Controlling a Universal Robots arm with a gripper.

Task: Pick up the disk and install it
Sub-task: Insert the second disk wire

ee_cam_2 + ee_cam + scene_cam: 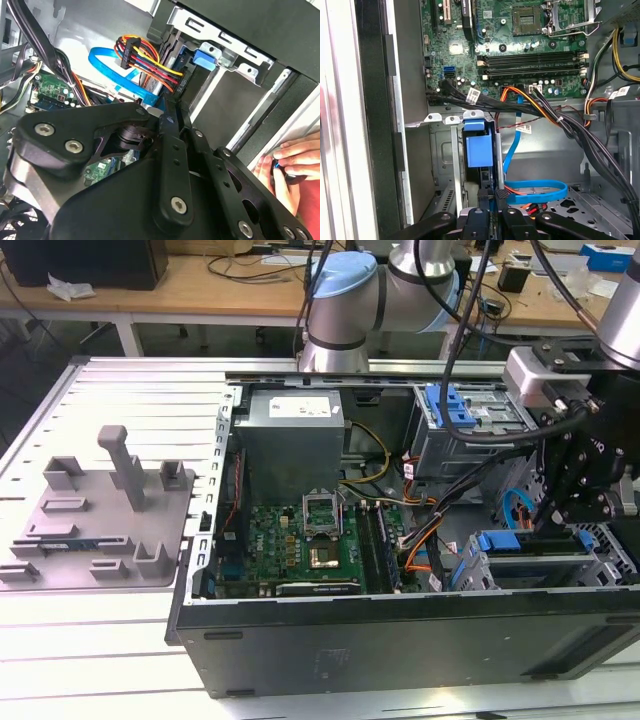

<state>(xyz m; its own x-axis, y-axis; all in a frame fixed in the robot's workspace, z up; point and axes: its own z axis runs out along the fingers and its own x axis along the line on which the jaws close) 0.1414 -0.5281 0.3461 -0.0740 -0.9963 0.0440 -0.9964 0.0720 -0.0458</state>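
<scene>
Blue rails frame the disk [528, 543], which stands on edge in the metal drive cage [595, 565] at the exterior view's right corner of the open computer case [400, 640]. The black gripper [580, 502] sits right over it, and in the first wrist view its fingers [483, 196] are narrowed on the disk's [481, 149] edge. In the second wrist view a person's hand [290, 162] rests beside the case, while a blue cable [540, 191] loops near the cage
</scene>
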